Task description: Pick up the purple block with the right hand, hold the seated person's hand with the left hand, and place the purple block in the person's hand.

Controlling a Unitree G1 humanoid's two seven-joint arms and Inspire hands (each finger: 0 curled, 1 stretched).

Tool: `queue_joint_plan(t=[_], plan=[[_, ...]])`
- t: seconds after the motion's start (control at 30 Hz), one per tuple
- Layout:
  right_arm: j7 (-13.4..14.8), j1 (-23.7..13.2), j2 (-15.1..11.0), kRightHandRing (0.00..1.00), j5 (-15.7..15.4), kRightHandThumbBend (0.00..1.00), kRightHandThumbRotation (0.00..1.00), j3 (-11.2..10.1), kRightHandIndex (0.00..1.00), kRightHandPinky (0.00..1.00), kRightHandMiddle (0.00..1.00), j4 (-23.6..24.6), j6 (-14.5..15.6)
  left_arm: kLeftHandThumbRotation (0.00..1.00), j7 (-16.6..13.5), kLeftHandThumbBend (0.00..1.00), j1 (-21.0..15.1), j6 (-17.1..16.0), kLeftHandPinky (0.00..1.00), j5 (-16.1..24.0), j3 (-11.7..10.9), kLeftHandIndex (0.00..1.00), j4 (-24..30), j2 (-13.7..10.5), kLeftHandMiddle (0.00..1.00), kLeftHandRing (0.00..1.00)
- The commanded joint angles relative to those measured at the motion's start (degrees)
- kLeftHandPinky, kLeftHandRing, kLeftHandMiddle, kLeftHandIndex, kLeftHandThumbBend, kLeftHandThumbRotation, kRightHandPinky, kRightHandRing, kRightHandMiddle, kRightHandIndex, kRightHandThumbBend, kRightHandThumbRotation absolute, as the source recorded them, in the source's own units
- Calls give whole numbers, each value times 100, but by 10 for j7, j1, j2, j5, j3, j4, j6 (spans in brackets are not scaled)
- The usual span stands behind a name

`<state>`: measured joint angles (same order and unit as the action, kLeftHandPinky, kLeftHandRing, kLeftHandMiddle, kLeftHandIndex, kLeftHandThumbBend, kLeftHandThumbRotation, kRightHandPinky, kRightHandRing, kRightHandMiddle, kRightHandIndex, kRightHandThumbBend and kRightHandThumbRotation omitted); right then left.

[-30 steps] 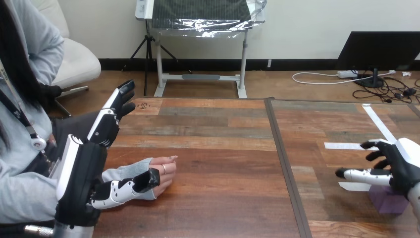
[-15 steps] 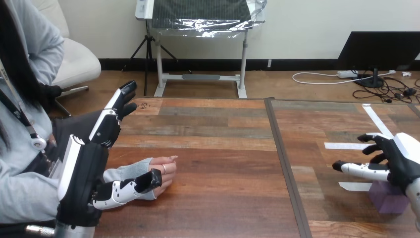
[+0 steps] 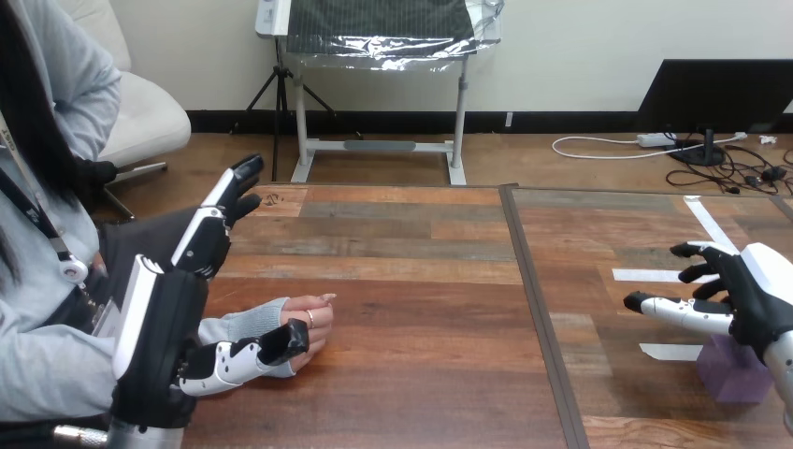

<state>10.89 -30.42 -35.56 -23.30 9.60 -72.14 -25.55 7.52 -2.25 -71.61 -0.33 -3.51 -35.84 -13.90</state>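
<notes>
Right hand [image 3: 753, 304] wide open over the purple block [image 3: 737, 376] at four o'clock, left hand [image 3: 161, 337] spread by the person's hand [image 3: 310, 321]: an off-centre close could knock it away.

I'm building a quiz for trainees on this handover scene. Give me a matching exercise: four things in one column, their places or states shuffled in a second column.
1. small purple cube block
2. person's hand
3. black-and-white left robot hand
4. black-and-white right robot hand

A. open, fingers straight, beside the person's hand
B. on the wooden table, lower right
C. open, over the block
D. resting on the table, left side

Pairs: 1-B, 2-D, 3-A, 4-C.
</notes>
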Motion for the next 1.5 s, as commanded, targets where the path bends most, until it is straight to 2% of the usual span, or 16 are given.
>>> queue_joint_plan(t=[0.0,0.33,0.97,1.23,1.47], plan=[[16,-15,1,71,11,84,60,-11,84,62,75,30,-22,68,-8,100,-30,-10,89,5,-10,91,2,5,94,94],[29,-11,9,72,19,83,65,-21,84,64,74,31,-44,69,-17,100,-32,-11,89,19,-17,91,-2,7,94,94],[63,3,42,72,49,78,77,-38,84,65,74,33,-105,68,-12,100,-34,-11,89,2,-7,90,-3,6,94,94],[82,4,56,73,47,85,85,-37,84,67,74,35,-115,69,-12,100,-35,-12,89,3,-9,90,-6,5,94,93],[93,2,68,73,48,86,89,-39,84,68,74,35,-127,68,0,100,-34,-3,90,-16,0,90,-2,0,94,94]])
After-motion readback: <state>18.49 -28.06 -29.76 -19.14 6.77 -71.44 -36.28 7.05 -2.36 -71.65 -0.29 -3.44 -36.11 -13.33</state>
